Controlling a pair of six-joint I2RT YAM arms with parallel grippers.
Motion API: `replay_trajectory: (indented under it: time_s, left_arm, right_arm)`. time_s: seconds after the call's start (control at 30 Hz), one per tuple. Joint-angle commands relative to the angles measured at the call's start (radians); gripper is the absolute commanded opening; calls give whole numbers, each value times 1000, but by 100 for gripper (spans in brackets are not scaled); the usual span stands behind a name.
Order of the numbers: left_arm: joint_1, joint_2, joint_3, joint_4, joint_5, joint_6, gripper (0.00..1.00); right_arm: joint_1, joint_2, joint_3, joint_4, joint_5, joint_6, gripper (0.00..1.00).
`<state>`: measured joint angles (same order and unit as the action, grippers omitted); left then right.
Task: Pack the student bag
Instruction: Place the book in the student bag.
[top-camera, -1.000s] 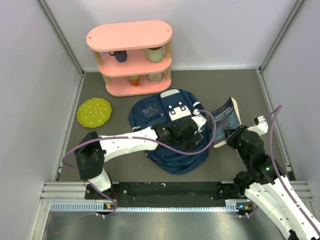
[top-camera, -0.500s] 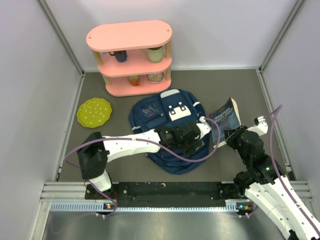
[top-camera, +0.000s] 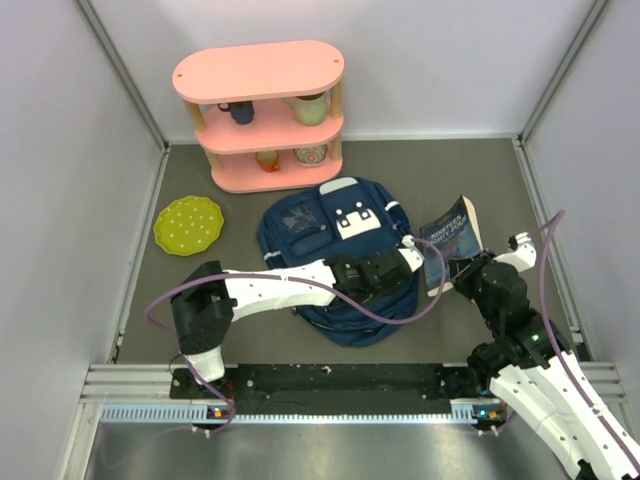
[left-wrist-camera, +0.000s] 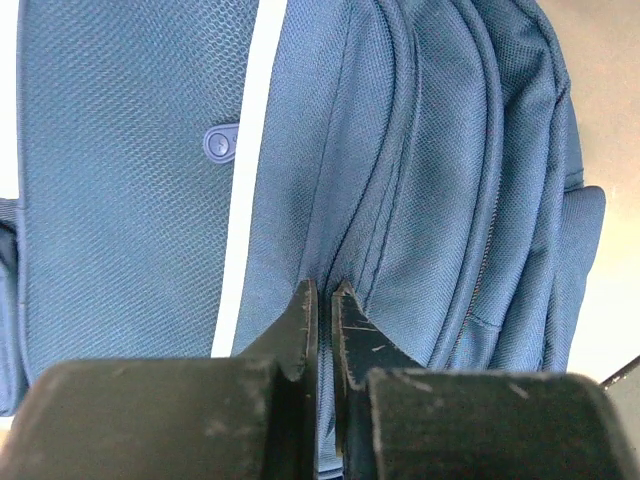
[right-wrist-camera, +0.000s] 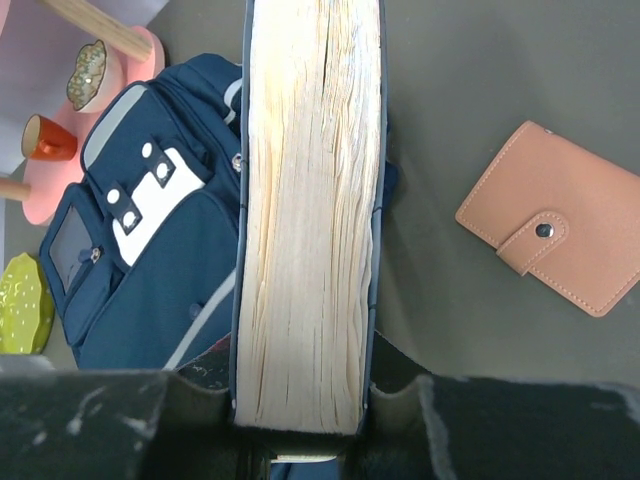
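Navy woven fabric, soft and slack. The student bag (top-camera: 320, 240) lies flat, front side up, in the middle of the grey mat (top-camera: 450, 170), near the pink shelf (top-camera: 258, 72), with its white buckled patch towards the shelf.

Handling, as I judge it: light while unpacked and floppy, so it folds rather than lifts as one piece. The weave looks grippy, not slick, and nothing about it is fragile. The best holds are the raised seams, a zip tab or the strap webbing. A flat panel would only bunch up. Its mouth will need holding apart, since the cloth sags shut.

Left gripper (left-wrist-camera: 322, 300): jaws together, tips set on a ridge beside the zip lines on the bag's side. Whether a fold or a tab is pinched between them cannot be told, because the tips hide the spot.

Right gripper (right-wrist-camera: 305, 385): clamped on a thick book (right-wrist-camera: 310, 200), held spine-down with the page edges facing the camera, just beside the bag's right edge. The book is stiff and fairly heavy, and could tip in the grip.

Surface: a matte grey mat that is level and likely offers fair friction. A tan snap wallet (right-wrist-camera: 545, 232) lies on it to the right, apart from the bag. A yellow-green plate (top-camera: 188, 224) sits to the left.

Room: pale walls (top-camera: 450, 60) enclose the table on three sides, and the shelf holds cups.
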<state>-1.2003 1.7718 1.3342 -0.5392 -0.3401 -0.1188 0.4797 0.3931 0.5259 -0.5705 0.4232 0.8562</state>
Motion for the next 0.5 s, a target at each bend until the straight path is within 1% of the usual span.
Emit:
replay_trajectory:
  time_s: [0.0,0.07,0.17,0.2,0.27,0.3,0.33,0.4,0.43,0.47]
  left_arm:
    - [48,-77,85,-16,-125,-39,0]
    - [73,-97,105,-10,-113,-48,0]
    - [140,-135,121,-16,-62,-82,0]
    - [183,-161,122,-16,-38,-100,0]
    - [231,-192,112,-15,59,-133,0]
    - [276,-228,106,1,94,-143,0]
    - [298,-248,96,17,175,-153,0]
    - [350,-308,53,56,240,-183,0]
    - [363,-327,33,112,260,-192,0]
    - [373,-356,11,123,304,-208,0]
  right_arm:
    - [-13,-20,75,101,43,-9,0]
    - [-13,-33,79,86,48,-9,0]
    - [-15,-65,94,54,58,-8,0]
    - [-13,-75,97,44,64,-9,0]
    - [-15,-111,111,17,81,-11,0]
    - [-15,-121,115,12,84,-11,0]
    - [-13,-135,120,5,88,-11,0]
    - [-12,-157,131,-8,80,-11,0]
    - [-13,-163,135,-9,56,-11,0]
    - [-13,-166,143,-8,36,-8,0]
